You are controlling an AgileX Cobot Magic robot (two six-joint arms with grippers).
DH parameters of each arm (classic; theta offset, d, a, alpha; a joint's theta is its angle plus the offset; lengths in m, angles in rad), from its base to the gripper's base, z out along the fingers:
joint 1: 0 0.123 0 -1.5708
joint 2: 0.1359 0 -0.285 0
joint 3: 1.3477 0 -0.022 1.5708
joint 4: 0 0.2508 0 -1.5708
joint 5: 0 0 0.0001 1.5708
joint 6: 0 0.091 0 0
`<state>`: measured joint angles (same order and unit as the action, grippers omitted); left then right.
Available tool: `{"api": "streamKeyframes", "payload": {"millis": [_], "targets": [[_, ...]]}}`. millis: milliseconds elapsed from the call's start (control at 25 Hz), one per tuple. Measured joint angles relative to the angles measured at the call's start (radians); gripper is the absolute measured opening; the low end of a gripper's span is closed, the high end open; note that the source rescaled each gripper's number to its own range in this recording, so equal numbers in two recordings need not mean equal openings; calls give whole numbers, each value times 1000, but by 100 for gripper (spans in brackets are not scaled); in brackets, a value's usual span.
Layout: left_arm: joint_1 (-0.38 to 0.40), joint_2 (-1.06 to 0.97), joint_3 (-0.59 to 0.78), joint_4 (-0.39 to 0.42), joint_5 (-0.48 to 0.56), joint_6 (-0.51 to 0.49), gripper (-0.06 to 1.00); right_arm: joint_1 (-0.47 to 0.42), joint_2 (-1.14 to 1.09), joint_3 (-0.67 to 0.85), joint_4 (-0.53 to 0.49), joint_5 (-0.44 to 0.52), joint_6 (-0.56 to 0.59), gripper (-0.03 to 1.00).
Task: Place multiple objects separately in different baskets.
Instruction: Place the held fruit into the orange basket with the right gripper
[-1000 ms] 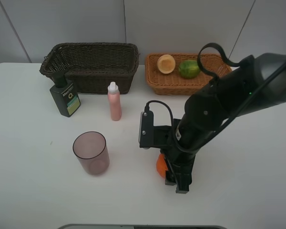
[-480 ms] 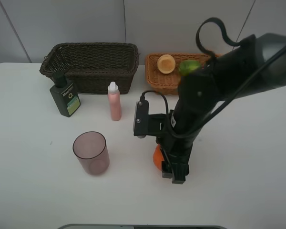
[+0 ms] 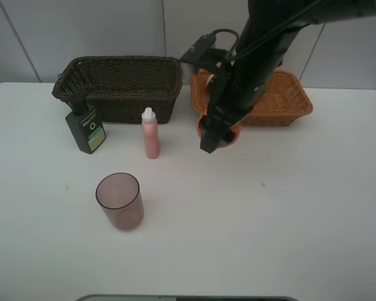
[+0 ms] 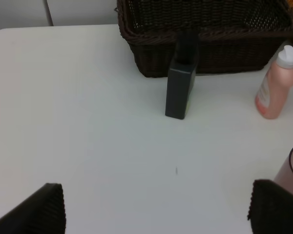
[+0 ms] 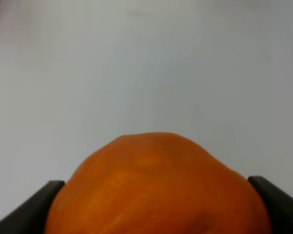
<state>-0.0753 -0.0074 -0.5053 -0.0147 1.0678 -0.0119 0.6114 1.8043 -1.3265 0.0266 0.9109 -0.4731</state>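
- White tabletop [image 3: 301, 207] lay under grey wall panels. Your right gripper [image 3: 215, 134] was clamped on the orange fruit [image 3: 234, 133], holding it in the air at upper centre of the overhead view, just short of the light basket [image 3: 288, 100].
- Biggest risk, as I judged it: a release there would have dropped the fruit outside the rim. Being round, it could have rolled off toward the pink bottle [image 3: 151, 133].
- Your arm hid the basket's left half, so you could not tell what lay there. A blind drop might have landed on something.
- Carrying too low could have snagged the wicker rim and shoved the basket.
- The right arm ran from the upper right of the frame, slanting down-left across the basket, fingers pointing at the table.
- Your left gripper [image 4: 158, 209] was spread wide and empty, facing the pump bottle [image 4: 179, 92] and the dark basket [image 4: 205, 29].
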Motion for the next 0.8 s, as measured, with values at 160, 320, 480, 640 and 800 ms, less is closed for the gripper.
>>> {"api": "streamKeyframes", "payload": {"millis": [160, 320, 480, 640, 800], "targets": [[0, 0, 0, 0, 0, 0, 96, -88, 13, -72, 0, 4, 80, 41], [0, 0, 0, 0, 0, 0, 96, -167, 68, -145, 0, 13, 198, 41], [0, 0, 0, 0, 0, 0, 96, -228, 138, -244, -4, 31, 365, 41], [0, 0, 0, 0, 0, 0, 96, -276, 209, -337, -59, 60, 559, 41], [0, 0, 0, 0, 0, 0, 96, -317, 263, -392, -140, 75, 699, 41]]}}
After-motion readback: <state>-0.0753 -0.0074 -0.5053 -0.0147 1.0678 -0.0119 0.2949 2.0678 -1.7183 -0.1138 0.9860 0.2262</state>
